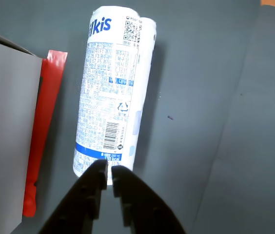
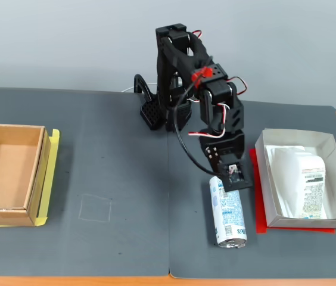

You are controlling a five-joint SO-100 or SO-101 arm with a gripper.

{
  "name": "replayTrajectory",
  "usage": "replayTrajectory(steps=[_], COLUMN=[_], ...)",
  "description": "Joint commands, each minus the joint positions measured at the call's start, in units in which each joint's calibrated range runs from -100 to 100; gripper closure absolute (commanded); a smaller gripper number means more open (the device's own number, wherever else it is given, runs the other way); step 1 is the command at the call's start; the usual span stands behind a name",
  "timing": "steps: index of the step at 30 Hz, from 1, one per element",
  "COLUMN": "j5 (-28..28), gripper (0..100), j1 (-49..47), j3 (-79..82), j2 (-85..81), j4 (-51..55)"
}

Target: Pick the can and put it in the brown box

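Note:
The can (image 1: 110, 92) is slim and white with blue print. It lies on its side on the dark grey mat, lengthwise away from the wrist camera. In the fixed view the can (image 2: 229, 211) lies right of centre, one silver end toward the front edge. My gripper (image 1: 108, 170) hovers over the can's near end; its black fingers stand almost together with only a thin slit and hold nothing. In the fixed view the gripper (image 2: 232, 177) is at the can's far end. The brown box (image 2: 42, 167) stands empty at the far left on yellow tape.
A white box (image 2: 262, 179) on a red sheet (image 2: 257, 223) stands just right of the can and holds a white packet (image 2: 302, 179) with a label. In the wrist view the white box (image 1: 8, 126) and red sheet (image 1: 42, 131) are at the left. The arm's base (image 2: 156, 113) is at the back.

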Motion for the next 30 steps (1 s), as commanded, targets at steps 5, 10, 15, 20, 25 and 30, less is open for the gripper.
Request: replayTrajectory(steps=[5, 10, 15, 20, 25, 30], j5=[-0.19, -0.19, -1.6, -4.51, -4.72, -4.51], gripper=[92, 71, 59, 58, 58, 58], j1=[-1.52, -2.82, -4.52, -5.34, -5.34, -5.34], j3=[-8.73, -9.28, -9.55, -10.36, -13.44, -16.43], j2=[6.01, 8.56, 10.5, 12.62, 15.08, 18.81], j4=[-0.26, -0.7, -1.13, -1.13, -1.13, -1.13])
